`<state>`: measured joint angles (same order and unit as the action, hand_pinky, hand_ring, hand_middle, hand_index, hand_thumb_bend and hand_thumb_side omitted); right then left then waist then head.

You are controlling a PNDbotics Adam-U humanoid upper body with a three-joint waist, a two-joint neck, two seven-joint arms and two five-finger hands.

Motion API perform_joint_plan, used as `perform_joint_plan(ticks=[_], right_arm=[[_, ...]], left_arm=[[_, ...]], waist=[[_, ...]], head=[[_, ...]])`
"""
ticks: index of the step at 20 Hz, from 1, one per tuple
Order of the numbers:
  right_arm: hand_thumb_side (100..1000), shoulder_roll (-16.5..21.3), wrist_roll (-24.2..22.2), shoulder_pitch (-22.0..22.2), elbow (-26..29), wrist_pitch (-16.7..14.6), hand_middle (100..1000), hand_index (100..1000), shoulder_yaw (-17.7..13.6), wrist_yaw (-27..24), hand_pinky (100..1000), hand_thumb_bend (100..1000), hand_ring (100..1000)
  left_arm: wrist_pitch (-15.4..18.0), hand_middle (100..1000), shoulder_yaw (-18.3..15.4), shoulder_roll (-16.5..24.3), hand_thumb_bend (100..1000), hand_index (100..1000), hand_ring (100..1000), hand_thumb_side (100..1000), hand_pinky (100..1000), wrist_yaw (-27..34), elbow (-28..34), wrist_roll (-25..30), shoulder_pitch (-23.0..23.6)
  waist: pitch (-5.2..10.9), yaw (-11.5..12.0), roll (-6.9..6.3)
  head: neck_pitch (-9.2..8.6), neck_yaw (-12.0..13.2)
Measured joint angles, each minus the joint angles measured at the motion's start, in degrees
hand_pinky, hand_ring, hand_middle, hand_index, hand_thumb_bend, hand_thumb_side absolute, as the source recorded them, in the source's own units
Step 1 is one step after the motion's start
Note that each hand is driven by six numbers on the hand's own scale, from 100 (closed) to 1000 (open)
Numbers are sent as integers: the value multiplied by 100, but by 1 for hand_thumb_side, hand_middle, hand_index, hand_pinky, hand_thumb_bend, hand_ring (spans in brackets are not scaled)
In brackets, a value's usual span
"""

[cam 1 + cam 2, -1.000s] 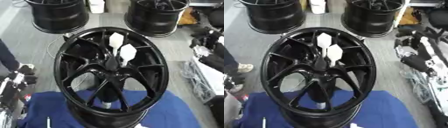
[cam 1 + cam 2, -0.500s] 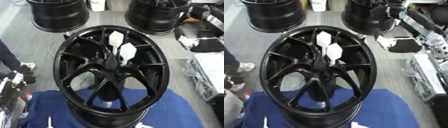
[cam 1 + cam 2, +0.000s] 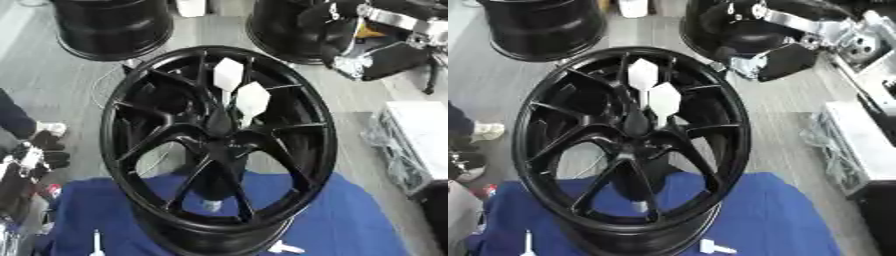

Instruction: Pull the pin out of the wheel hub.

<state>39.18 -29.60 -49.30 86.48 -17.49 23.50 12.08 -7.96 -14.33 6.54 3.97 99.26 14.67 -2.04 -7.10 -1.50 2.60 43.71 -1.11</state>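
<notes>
Black wheel hub (image 3: 219, 150) stood center frame w/ its lower edge on blue cloth (image 3: 350, 220). Two white pins (image 3: 663, 100) stuck up from hub center (flat paddle-like heads). Right hand (image 3: 754, 42) was at upper right, above the rim, not touching pins; can't tell finger state.

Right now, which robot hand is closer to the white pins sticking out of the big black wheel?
The right hand. It hangs up and to the right of the white pins, beyond the wheel rim, not touching. The left hand sits low at the left edge, outside the rim.
</notes>
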Motion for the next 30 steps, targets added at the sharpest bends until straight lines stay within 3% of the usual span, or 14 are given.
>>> perform_joint_plan(ticks=[5,14,22,30], right_arm=[[756,-540,-452,-618,-707,-180,877,951,324,392,738,100,648],[861,-1131,-1317,-811,-1442,-639,888,960,429,1135,734,100,634],[886,-1177,-1732,-817,-1447,-322,888,963,310,1125,735,100,638],[902,-1170,-1806,-819,-1134,-248,890,968,411,1002,736,100,645]], left_arm=[[1,587,-2,-3,498,693,620,597,689,0,0,-4,-5],[-2,587,-3,-7,497,693,621,598,689,-14,0,-2,-15],[-5,587,-5,-9,495,693,621,599,690,-21,0,-1,-39],[-6,588,-6,-10,494,694,622,600,691,-24,0,-1,-40]], waist=[[-35,-48,-5],[-92,-54,-5],[-136,-88,-3],[-143,-94,4]], head=[[-10,16],[-62,-5],[-129,-27],[-152,-44]])
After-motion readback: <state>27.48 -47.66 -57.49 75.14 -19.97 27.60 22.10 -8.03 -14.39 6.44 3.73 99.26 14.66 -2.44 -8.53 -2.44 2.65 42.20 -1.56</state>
